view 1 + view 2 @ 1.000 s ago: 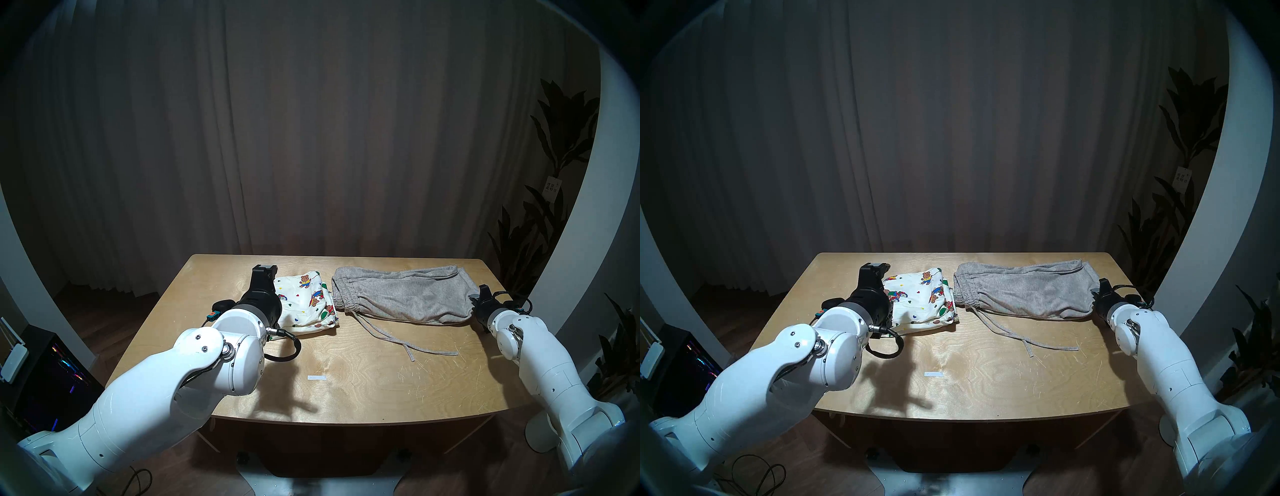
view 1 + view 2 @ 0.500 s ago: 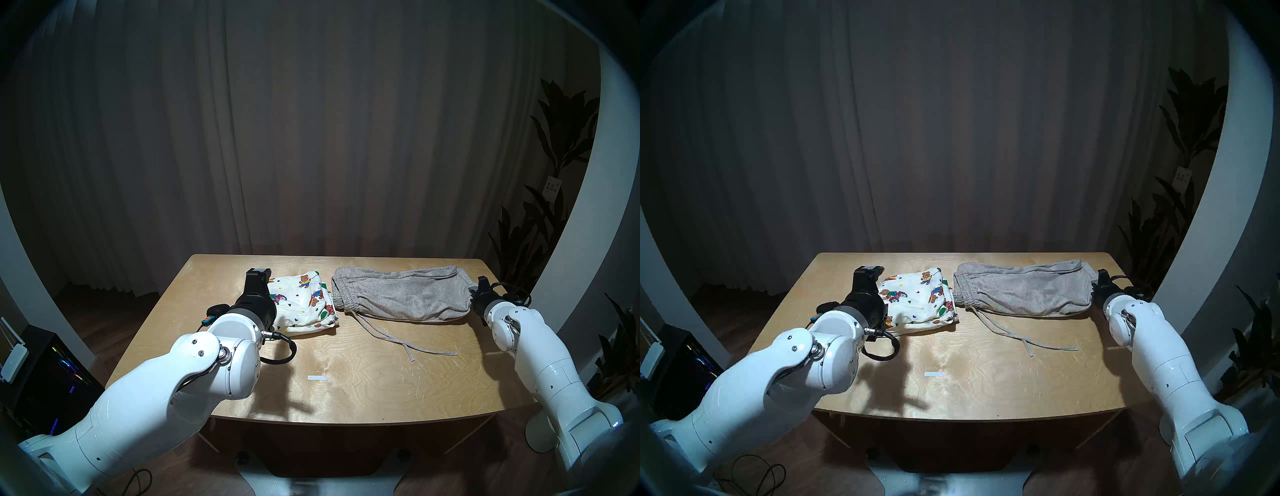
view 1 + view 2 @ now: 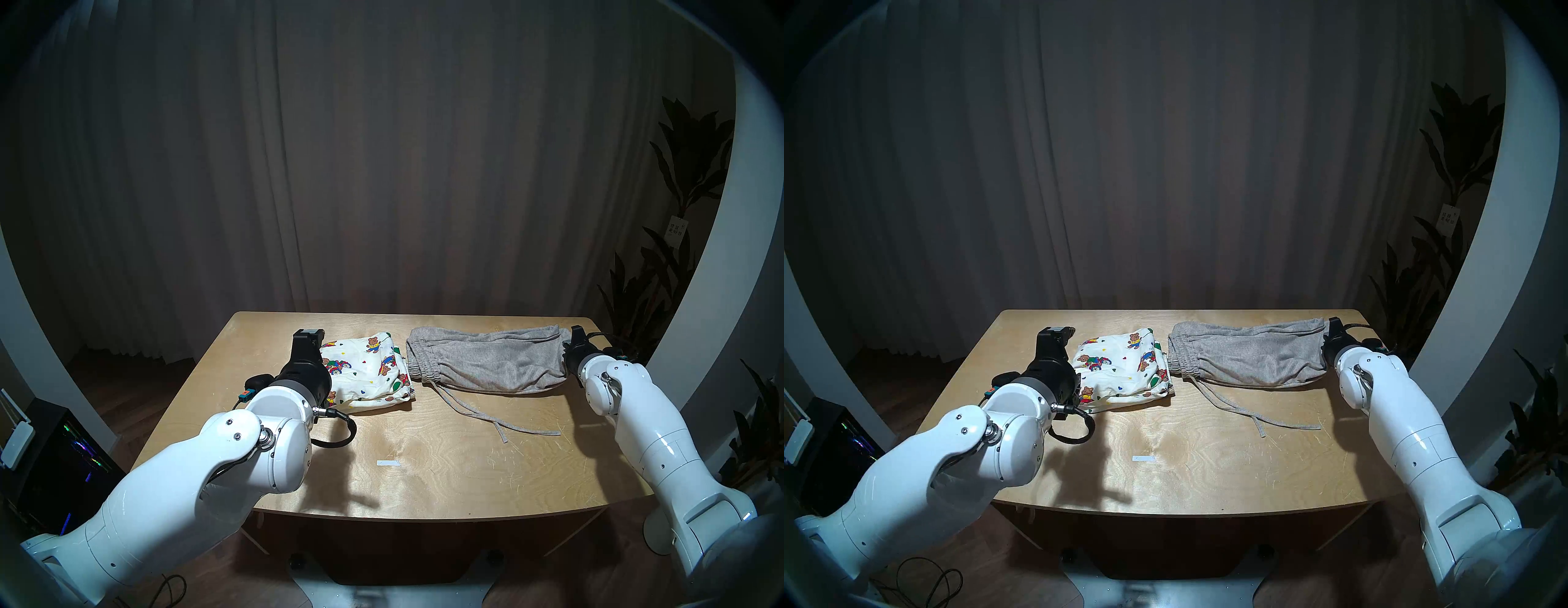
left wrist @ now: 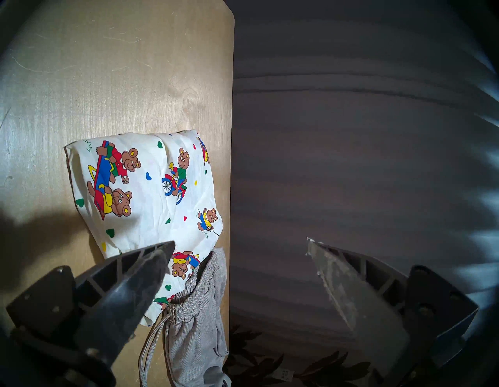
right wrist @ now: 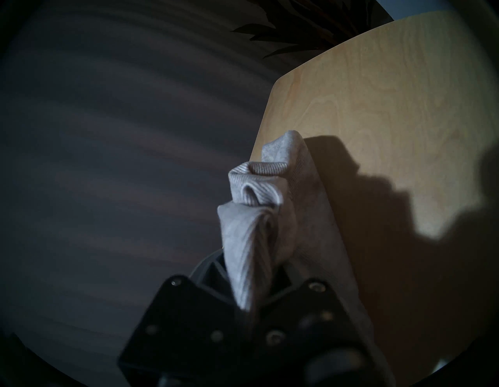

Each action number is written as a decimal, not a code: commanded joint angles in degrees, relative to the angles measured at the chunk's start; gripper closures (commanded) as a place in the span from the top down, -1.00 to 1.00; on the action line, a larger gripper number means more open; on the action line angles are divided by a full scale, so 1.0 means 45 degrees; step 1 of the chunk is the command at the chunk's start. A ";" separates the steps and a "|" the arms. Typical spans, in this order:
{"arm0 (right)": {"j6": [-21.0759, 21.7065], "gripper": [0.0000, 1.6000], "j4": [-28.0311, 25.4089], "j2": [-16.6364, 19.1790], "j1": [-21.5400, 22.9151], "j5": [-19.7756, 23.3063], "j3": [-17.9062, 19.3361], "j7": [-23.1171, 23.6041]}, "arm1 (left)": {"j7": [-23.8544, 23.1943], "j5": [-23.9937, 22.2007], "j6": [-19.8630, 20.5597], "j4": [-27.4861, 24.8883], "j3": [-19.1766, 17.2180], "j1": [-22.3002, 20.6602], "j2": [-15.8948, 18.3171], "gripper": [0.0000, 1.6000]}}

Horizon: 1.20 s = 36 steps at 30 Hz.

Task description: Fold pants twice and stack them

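With the right end effector (image 5: 251, 294) pinched on the hem end of the grey shorts (image 3: 488, 361) lying along the surface (image 3: 424, 458) and the left end effector (image 4: 240, 259) wide and empty beside the folded bear-print shorts (image 3: 369, 373), a one-handed carry-over may fold askew or drag the drawstring (image 3: 500, 424).

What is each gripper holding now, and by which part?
The right gripper pinches the grey shorts at their leg-end edge. The left gripper is open, holding nothing.
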 commanded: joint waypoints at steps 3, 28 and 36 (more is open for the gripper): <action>-0.0265 -1.00 -0.0158 -0.0572 0.1249 -0.0228 -0.0289 -0.0325 | -0.0492 -0.0017 -0.0225 -0.0589 -0.0394 0.0526 0.0293 1.00; 0.0205 -1.00 0.1087 -0.1958 0.3324 -0.0771 -0.1920 -0.0422 | -0.1022 -0.0204 -0.0845 -0.0968 -0.0939 0.1491 0.0497 1.00; 0.1089 -1.00 0.1510 -0.2139 0.3834 -0.0929 -0.2520 -0.0257 | -0.1121 -0.0125 -0.1084 -0.1060 -0.0954 0.1624 0.0441 1.00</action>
